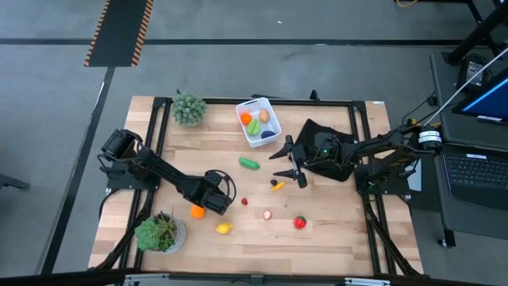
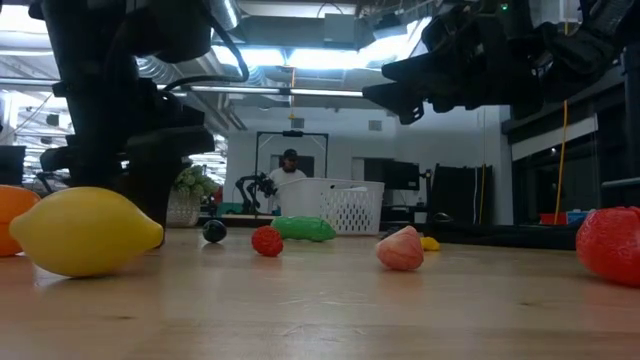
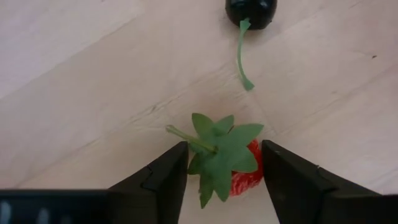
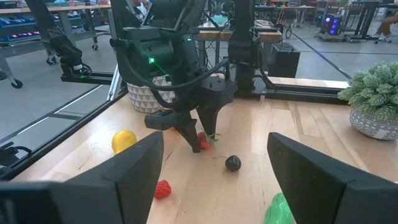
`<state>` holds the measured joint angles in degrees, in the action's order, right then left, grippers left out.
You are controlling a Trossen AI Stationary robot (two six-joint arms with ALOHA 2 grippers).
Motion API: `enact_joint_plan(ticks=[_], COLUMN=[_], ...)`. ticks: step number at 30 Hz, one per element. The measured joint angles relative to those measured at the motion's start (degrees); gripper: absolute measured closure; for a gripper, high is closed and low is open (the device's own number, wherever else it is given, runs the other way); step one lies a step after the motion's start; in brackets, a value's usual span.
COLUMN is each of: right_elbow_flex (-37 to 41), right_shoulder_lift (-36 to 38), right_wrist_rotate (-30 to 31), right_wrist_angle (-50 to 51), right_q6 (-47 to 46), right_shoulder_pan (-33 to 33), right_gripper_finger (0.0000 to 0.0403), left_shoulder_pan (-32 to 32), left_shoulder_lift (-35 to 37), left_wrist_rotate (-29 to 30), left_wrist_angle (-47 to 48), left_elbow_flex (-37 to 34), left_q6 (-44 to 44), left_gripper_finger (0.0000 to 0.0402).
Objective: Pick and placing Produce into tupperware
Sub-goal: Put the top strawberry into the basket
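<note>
Low at counter (image 1: pixel 333 238), left gripper (image 3: pixel 224 180) fingers (image 3: pixel 155 183) straddle a strawberry (image 3: pixel 239 174), parted, not yet clamped. Right gripper (image 1: pixel 292 163) hangs spread wide near cloth (image 1: pixel 325 135). Tub (image 1: pixel 268 135) at far edge holds some produce.

A pale wooden table (image 1: pixel 333 238) in a black metal frame stands on a grey concrete floor (image 1: pixel 262 63), where a black-and-orange striped strip (image 1: pixel 119 32) lies toward 11 o'clock. At 3 o'clock a dark side desk holds a laptop (image 1: pixel 475 176). Beyond the table, bright ceiling lights (image 2: pixel 300 55) shine over exposed ducts and a distant person (image 2: pixel 290 172).
</note>
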<state>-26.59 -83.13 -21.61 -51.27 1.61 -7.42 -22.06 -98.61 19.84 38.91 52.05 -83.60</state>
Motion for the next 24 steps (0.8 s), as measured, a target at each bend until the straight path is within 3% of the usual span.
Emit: enact_joint_plan(ticks=[8,24], right_elbow_flex=[0.00,0.02], right_shoulder_lift=[0.00,0.00], right_wrist_rotate=[-0.02,-0.02], right_wrist_angle=[0.24,0.66], right_q6=[-0.04,-0.11], right_shoulder_pan=[0.00,0.00], right_gripper_finger=[0.0114,0.0114], left_shoulder_pan=[0.00,0.14], left_shoulder_lift=[-0.02,3.11], left_wrist_rotate=[0.63,6.04], left_wrist_angle=[0.14,0.44], left_elbow_flex=[-0.02,-0.13], left_q6=[1.04,13.61], left_gripper_finger=[0.0267,0.0265])
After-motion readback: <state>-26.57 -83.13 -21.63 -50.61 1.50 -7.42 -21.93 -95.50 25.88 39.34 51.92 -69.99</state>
